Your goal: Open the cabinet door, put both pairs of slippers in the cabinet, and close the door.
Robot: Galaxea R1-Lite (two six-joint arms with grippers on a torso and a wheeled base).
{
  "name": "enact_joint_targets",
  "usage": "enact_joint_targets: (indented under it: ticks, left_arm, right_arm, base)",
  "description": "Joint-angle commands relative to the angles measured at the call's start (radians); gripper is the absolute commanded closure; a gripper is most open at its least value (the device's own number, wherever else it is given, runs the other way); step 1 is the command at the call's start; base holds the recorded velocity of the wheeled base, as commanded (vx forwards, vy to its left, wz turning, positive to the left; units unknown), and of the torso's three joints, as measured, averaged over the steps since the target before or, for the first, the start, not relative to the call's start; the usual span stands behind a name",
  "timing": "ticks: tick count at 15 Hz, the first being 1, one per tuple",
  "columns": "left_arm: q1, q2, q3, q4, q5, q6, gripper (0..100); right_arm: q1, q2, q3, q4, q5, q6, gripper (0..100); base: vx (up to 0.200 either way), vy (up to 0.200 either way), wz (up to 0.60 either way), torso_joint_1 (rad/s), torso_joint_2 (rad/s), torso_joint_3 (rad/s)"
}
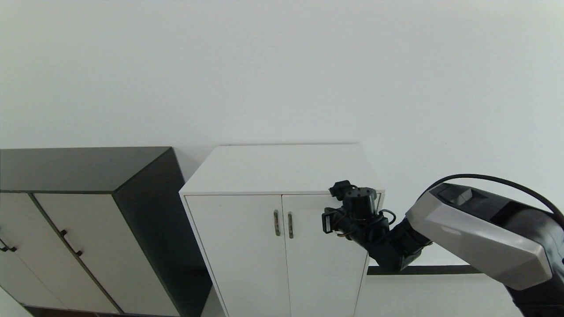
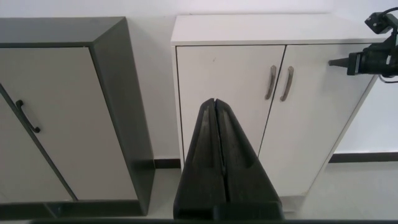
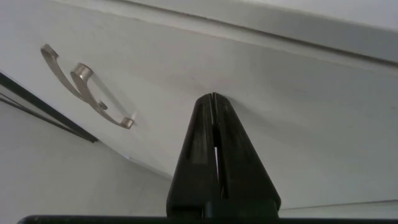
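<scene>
Jaws together, the right gripper (image 3: 213,98) near the right door handle (image 3: 102,94) could skid past without hooking it.

Both doors (image 1: 321,264) of the white cabinet (image 1: 282,171) lie closed and flush, so its inside is blocked. The 2 handles (image 1: 290,225) sit close together on either side of the centre seam. Each bows off its door, leaving a slot behind it, with little room between them. The right gripper (image 3: 214,96), fingers pressed together, is close up to the upper right door, with bare panel between it and the handles. A dark cabinet (image 1: 150,211) stands on the left, with a narrow gap between the 2 cabinets. The air before the doors is free; the left gripper (image 2: 215,101), fingers together, sits well back there. The wall (image 1: 282,66) closes the rear.
</scene>
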Motion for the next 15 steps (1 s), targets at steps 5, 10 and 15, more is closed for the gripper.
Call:
enact_joint_targets:
  ticks: [5,10,15]
  left_arm:
    - [0.001,0.000,0.000,0.000,0.000,-0.001,100]
    - [0.001,0.000,0.000,0.000,0.000,-0.001,100]
    - [-0.001,0.000,0.000,0.000,0.000,-0.001,100]
  right_arm:
    - [-0.007,0.019,-0.033,0.013,0.000,0.001,100]
    - [-0.008,0.019,-0.039,0.013,0.000,-0.001,100]
    - [-0.002,-0.030,0.018,0.008,-0.006,0.001,100]
  base:
    - [0.000,0.000,0.00,0.000,0.00,0.000]
    - [0.000,0.000,0.00,0.000,0.00,0.000]
    - [0.000,0.000,0.00,0.000,0.00,0.000]
